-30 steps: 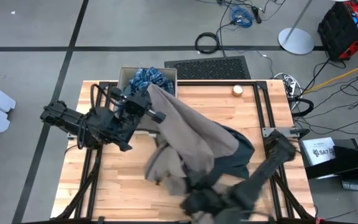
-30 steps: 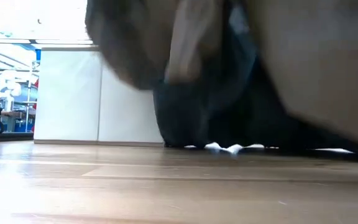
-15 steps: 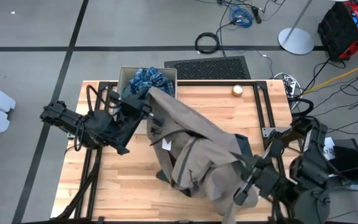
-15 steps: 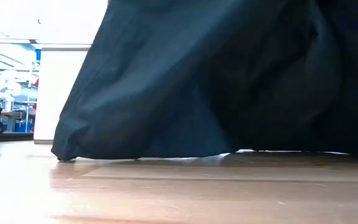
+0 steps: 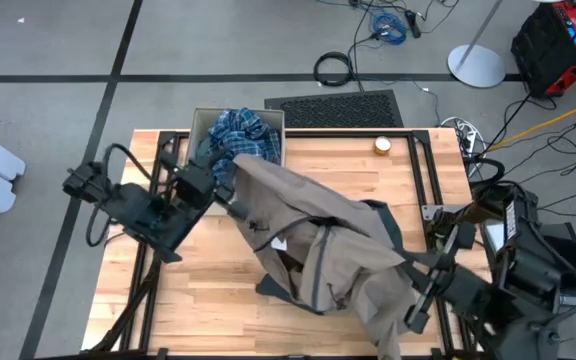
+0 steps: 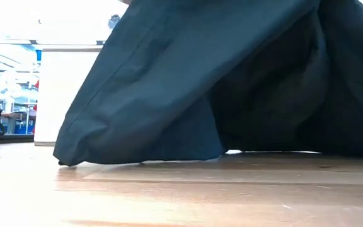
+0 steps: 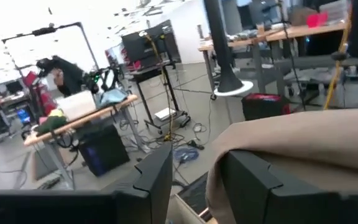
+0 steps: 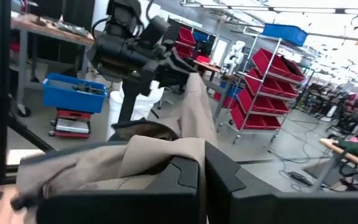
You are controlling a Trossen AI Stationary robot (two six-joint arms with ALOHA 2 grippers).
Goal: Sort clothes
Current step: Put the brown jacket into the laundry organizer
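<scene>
A taupe-brown piece [image 5: 318, 235] stretches across the table between my two grippers. Its far end is by my left gripper [image 5: 230, 190], which stands open just in front of the box [image 5: 200, 120]. My right gripper [image 5: 413, 300] is at the near right corner, shut on the near end. Dark black-green cloth [image 6: 169, 94] hangs with the piece, its lower edge [image 6: 137, 154] on the table. A blue-white plaid shirt [image 5: 243, 128] lies in the box. My left gripper has its fingers apart, pointing level. The taupe piece's far end [image 7: 291, 143] lies over one finger [image 7: 253, 186] and hangs down beside it. My right gripper pinches the taupe piece's near end [image 8: 166, 155] between its two shut fingers, pointing level. Several folds bunch at the fingers. From there the cloth runs up across the table to my left gripper.
A small round object [image 5: 382, 144] sits at the table's far right. Black frame rails [image 5: 418, 170] run along the table's left and right sides. Bare wood [image 5: 198, 290] lies at the near left.
My right gripper has gone from the middle of the near edge toward the near right corner and upward, turning as it went. It has drawn the taupe piece out of a heap into a long span. My left gripper has shifted a little toward the near edge.
</scene>
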